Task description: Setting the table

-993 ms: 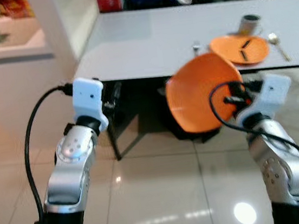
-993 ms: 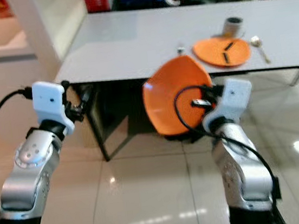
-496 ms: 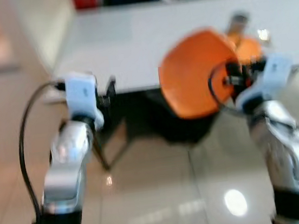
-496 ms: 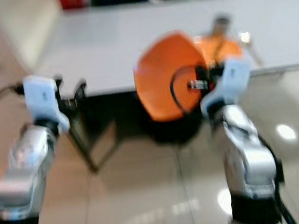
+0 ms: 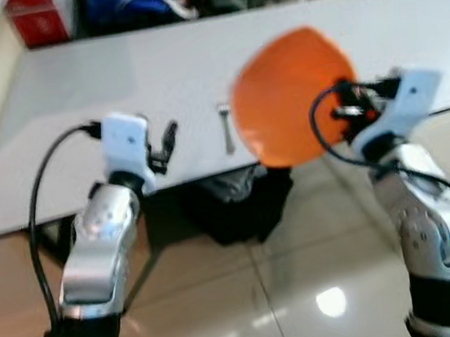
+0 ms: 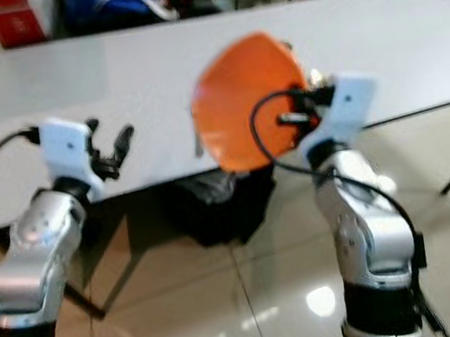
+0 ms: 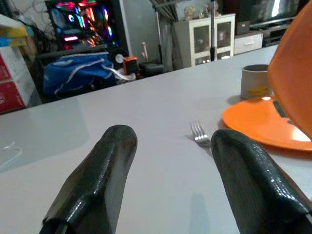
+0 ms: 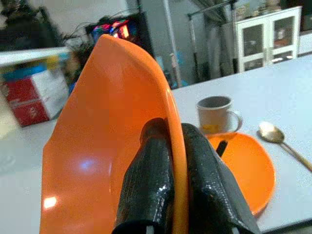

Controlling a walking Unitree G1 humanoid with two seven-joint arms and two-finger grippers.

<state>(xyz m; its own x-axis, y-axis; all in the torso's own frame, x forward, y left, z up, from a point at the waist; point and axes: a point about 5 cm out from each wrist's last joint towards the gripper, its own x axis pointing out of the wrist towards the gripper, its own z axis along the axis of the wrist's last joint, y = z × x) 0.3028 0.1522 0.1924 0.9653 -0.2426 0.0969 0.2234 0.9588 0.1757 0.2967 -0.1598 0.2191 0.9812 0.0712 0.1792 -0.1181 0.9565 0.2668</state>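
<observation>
No legible text or labels anywhere

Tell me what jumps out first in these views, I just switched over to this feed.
The large orange bowl stands out, held on edge above the near side of the long grey table, its rim pinched in the right gripper. In the right wrist view, a flat orange plate, a grey mug and a gold spoon already sit on the table beyond it. The left gripper hovers open over the table, with a silver fork lying ahead.

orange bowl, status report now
Right gripper shut on the orange bowl's rim, bowl held tilted over the table edge. Left gripper open, holding nothing. Ahead on the table: orange plate, mug, fork, spoon.
</observation>
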